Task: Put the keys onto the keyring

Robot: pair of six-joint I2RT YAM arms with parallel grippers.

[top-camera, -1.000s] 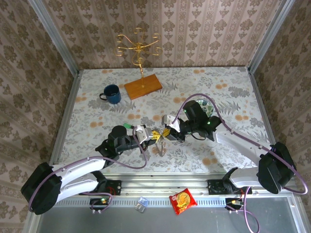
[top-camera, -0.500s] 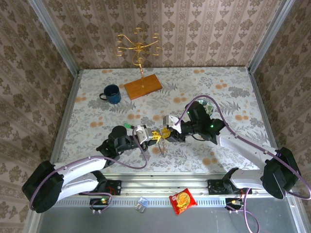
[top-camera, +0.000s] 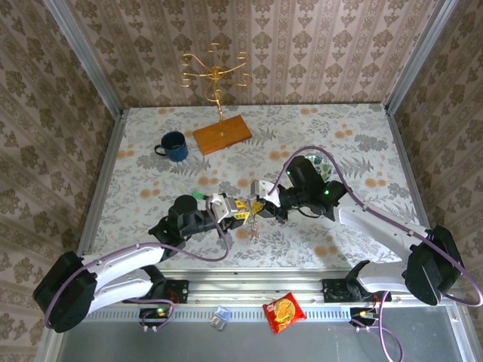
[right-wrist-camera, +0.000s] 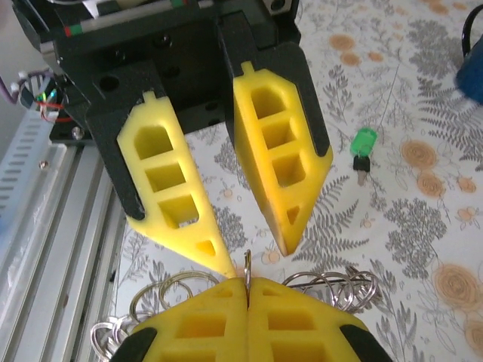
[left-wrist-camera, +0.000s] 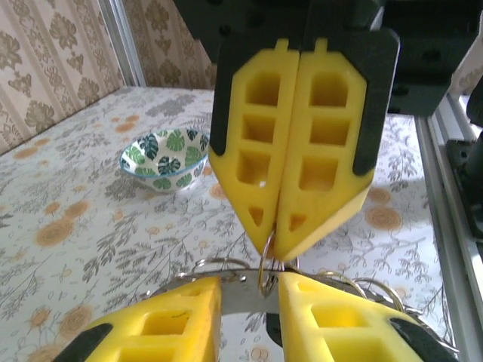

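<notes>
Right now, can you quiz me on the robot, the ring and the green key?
1. True or false: the green key hangs on the ring.
2. Which one is shut on the ring? A: left gripper. B: right gripper.
3. Fill in: the left gripper is ___ (open or shut).
Key: 1 false, the green key lies on the table; 2 B; 3 open.

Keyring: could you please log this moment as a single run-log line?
right gripper: shut on keyring | left gripper: open, tips beside it | green key: lying on table, unthreaded
</notes>
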